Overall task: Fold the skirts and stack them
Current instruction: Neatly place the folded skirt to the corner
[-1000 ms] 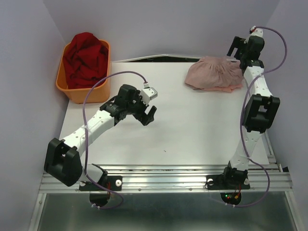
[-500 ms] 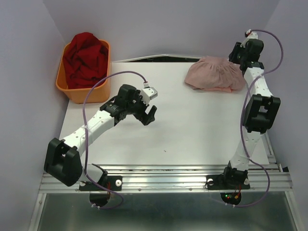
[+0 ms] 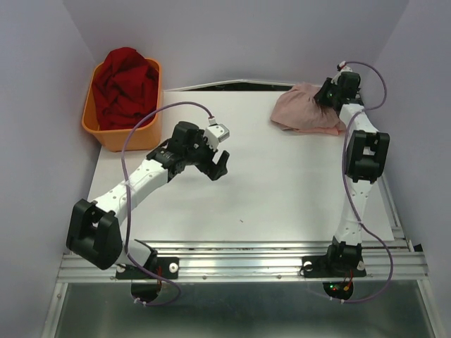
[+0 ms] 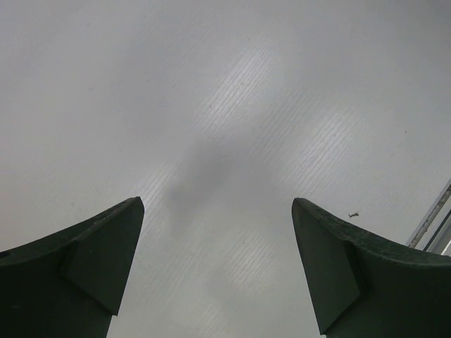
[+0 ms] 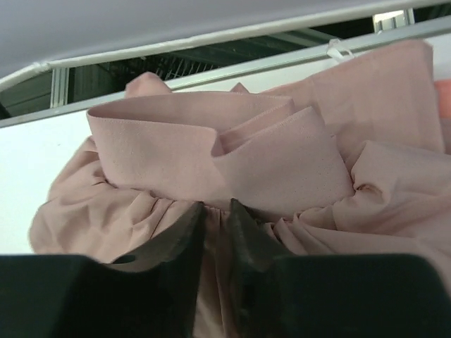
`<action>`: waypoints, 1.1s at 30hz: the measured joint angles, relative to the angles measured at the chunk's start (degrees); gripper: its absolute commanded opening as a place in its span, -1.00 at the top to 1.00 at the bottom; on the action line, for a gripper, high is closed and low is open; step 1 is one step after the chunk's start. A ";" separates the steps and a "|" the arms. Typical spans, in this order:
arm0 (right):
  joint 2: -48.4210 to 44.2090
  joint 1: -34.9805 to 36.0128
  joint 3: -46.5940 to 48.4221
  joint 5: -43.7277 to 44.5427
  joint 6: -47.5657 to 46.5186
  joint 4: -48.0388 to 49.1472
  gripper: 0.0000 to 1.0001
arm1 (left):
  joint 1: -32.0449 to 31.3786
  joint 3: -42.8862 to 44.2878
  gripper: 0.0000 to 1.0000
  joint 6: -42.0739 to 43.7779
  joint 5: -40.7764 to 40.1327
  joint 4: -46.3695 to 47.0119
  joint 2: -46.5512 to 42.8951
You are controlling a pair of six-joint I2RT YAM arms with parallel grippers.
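Note:
The dusty mauve-pink skirt [image 3: 299,111] lies bunched at the table's far right, over a brighter salmon-pink skirt [image 3: 325,130] whose edge shows beneath it. My right gripper [image 3: 327,96] is down on the pile's far right side. In the right wrist view its jaws [image 5: 217,211] are shut on a gathered fold of the mauve skirt [image 5: 211,155], just below the waistband. A bit of salmon cloth [image 5: 444,91] shows at the right edge. My left gripper [image 3: 220,167] hovers open over bare table left of centre, with nothing between its fingers [image 4: 217,202].
An orange plastic tub [image 3: 95,128] holding dark red cloth [image 3: 127,84] stands at the back left corner. The table's back edge and a metal rail [image 5: 211,74] run right behind the skirts. The arm bases sit on the near rail.
My right arm swung left and down onto the skirt pile, and its jaws went from wide open to closed on the mauve cloth. The left arm barely moved.

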 measured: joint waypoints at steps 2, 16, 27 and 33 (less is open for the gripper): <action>2.89 0.04 0.59 0.42 0.15 1.46 0.20 | 0.61 0.35 -0.97 -0.66 0.66 0.00 0.35; 6.45 0.31 1.29 -1.95 0.81 9.16 -0.89 | 6.75 3.37 -0.97 -5.01 6.78 -0.70 0.44; -17.07 0.31 -3.80 -8.59 -7.72 1.14 -1.00 | 15.47 27.58 -0.97 -7.15 2.60 -3.39 0.20; -36.96 0.33 -13.62 -13.22 -17.68 -9.38 -1.00 | 19.65 24.76 -0.97 -4.61 0.55 -5.31 -2.38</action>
